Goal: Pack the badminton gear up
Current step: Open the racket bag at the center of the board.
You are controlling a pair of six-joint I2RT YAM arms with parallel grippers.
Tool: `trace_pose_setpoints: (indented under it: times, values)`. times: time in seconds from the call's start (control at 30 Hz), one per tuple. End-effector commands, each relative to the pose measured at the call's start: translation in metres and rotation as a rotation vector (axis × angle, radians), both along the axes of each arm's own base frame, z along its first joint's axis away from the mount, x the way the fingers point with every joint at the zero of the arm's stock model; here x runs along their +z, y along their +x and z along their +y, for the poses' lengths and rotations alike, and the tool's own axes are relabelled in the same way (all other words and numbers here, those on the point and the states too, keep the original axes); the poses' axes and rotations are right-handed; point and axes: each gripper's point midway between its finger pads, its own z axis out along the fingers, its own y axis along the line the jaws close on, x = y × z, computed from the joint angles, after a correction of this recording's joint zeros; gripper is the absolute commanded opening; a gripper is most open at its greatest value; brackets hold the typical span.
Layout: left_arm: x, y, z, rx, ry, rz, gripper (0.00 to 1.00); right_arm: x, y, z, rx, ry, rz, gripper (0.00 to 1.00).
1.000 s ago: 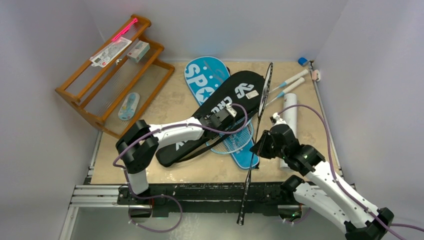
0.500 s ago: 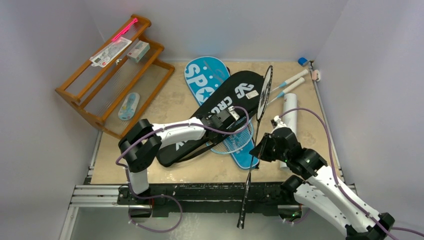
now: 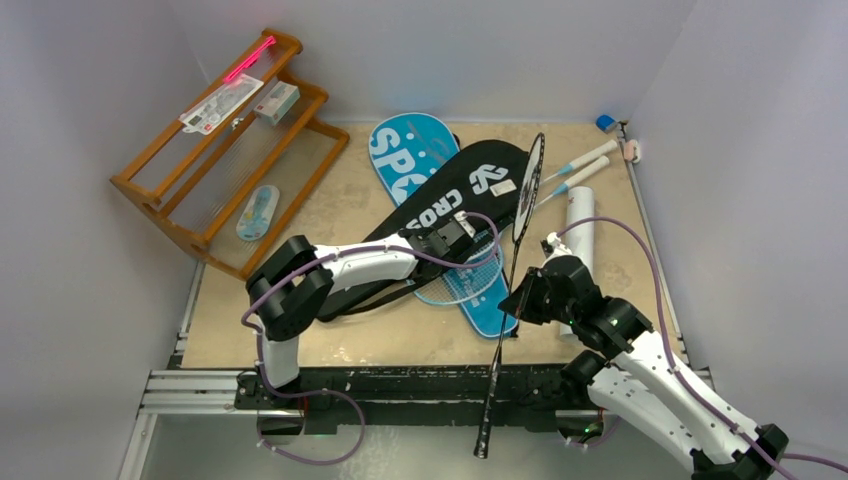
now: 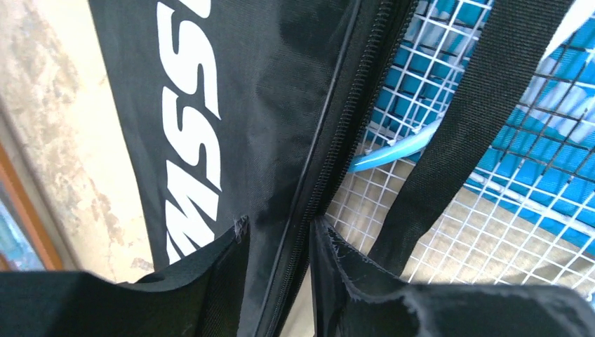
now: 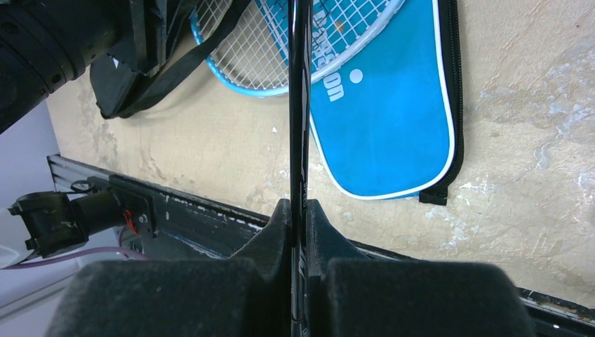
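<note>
**A:** Right gripper (image 5: pixel 298 210) is clamped on the black racket (image 3: pixel 531 182), with the shaft pinched tight between both fingers.

**B:** Look at that angle! The head is up on the far side, edge-on just right of the black cover (image 3: pixel 480 180). The handle pokes out past the near edge of the table (image 3: pixel 400 340).

**A:** Over to the left gripper (image 4: pixel 279 235), which is down on that black cover. The wrist view shows the zipped edge running between the two fingers (image 4: pixel 203 281), and they are still closing on it.

**B:** The cover's strap crosses the strings right beside them.

**A:** Those strings belong to the blue racket (image 3: pixel 468 285). It lies flat with its head on the near end of the blue cover (image 3: pixel 410 150) and its left part tucked under the black one.

**B:** The covers are stacked. The blue one runs from far left to near right, and the black one lies slantwise across it.

**A:** The tube (image 3: pixel 580 225) lies along the right side of the table, just beyond the right arm. Two pale handles sit at the far right, close to its far end.

**B:** The rack (image 3: pixel 200 170) is far left, on the table corner, with small packets on its shelves.
</note>
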Motion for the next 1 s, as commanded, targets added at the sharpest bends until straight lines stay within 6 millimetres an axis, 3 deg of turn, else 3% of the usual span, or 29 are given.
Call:
trace_pose_setpoints:
  times: [0.0, 0.2, 0.33, 0.73, 0.9, 0.97]
  values:
    - [0.027, 0.017, 0.004, 0.066, 0.002, -0.121, 0.31, 0.008, 0.006, 0.006, -0.004, 0.039, -0.029, 0.0]
    - [0.04, 0.023, 0.009, 0.089, 0.001, -0.179, 0.27, 0.009, 0.006, 0.007, -0.001, 0.044, -0.03, 0.0]
    - [0.038, 0.026, 0.011, 0.096, 0.011, -0.183, 0.27, 0.01, 0.006, 0.008, 0.004, 0.05, -0.031, 0.0]
    - [0.007, 0.016, -0.004, 0.025, -0.009, -0.049, 0.41, 0.014, 0.006, 0.011, 0.013, 0.066, -0.038, 0.0]
    - [0.001, 0.018, 0.0, 0.033, 0.025, -0.052, 0.41, 0.013, 0.006, 0.011, 0.013, 0.062, -0.037, 0.0]
    - [-0.004, 0.021, 0.005, 0.057, 0.061, -0.062, 0.33, 0.013, 0.006, 0.011, 0.012, 0.063, -0.037, 0.0]
